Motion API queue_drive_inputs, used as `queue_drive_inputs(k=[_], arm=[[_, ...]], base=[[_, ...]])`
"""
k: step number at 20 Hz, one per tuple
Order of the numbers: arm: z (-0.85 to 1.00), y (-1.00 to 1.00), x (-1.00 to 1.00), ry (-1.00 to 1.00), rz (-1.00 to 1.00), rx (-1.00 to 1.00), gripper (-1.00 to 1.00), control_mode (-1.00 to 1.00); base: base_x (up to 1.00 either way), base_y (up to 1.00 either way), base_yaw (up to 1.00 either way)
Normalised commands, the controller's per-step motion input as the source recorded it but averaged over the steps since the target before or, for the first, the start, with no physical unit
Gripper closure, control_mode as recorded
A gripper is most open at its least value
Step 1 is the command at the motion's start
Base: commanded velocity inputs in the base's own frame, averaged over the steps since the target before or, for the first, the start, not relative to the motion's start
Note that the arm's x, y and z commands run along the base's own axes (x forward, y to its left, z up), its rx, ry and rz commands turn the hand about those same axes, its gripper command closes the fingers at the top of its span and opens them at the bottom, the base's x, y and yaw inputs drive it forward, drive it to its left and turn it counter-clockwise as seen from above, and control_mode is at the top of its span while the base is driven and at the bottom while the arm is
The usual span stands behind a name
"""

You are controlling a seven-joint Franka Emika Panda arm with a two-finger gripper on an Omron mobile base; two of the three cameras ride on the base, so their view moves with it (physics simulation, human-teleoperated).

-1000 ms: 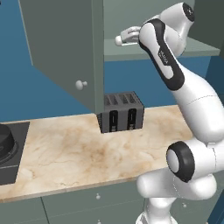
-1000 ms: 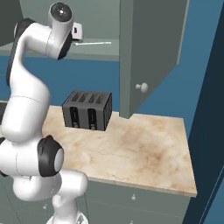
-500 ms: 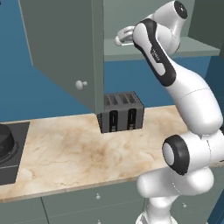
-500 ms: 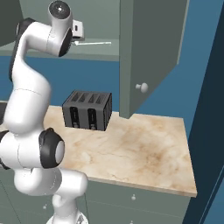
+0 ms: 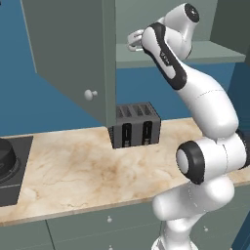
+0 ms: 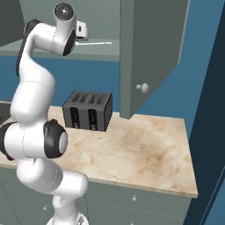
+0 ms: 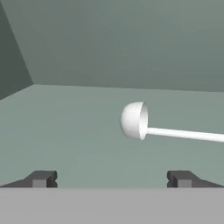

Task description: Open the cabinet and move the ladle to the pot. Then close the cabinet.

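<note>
Grey-green and flat-fronted, the large wall cabinet (image 5: pixel 73 53) stands with both doors swung wide, and the robot's two-finger gripper (image 7: pixel 111 179) is reaching in over its single shelf. On that shelf lies the small whitish ladle (image 7: pixel 144 124) with a rounded bowl and thin pale handle. In the hand view the ladle sits ahead of the fingertips (image 7: pixel 41 178) and clear of them. Its bowl is about midway across the gap between them and its handle runs off to the right, so the long axis lies crosswise to the hand's approach. In the right base view the handle (image 6: pixel 94 42) points right along the shelf, away from the hand. The jaws stand wide apart, holding and touching nothing. I judge the coming move to be a straight advance onto the ladle. The round, nearly black pot (image 5: pixel 7 158) waits far left on the black stovetop, well beyond the boxy dark toaster (image 5: pixel 135 124).
</note>
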Motion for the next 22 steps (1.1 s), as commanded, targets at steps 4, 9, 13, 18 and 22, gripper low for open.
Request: queue_drive_inputs(k=[4,9,13,18,22], arm=[[-0.06,0.00,0.41,0.01,-0.02,0.00,-1.00,-1.00],[-0.05,0.03,0.41,0.03,-0.02,0.00,-1.00,-1.00],[-0.03,0.07,0.42,0.06,-0.01,0.00,-1.00,-1.00],[-0.01,0.09,0.38,0.05,-0.01,0.00,-1.00,-1.00],[-0.01,0.07,0.34,0.04,-0.01,-0.01,-1.00,-1.00]], base=[[0.00,0.00,0.00],[0.00,0.00,0.00],[0.00,0.00,0.00],[0.00,0.00,0.00],[0.00,0.00,0.00]])
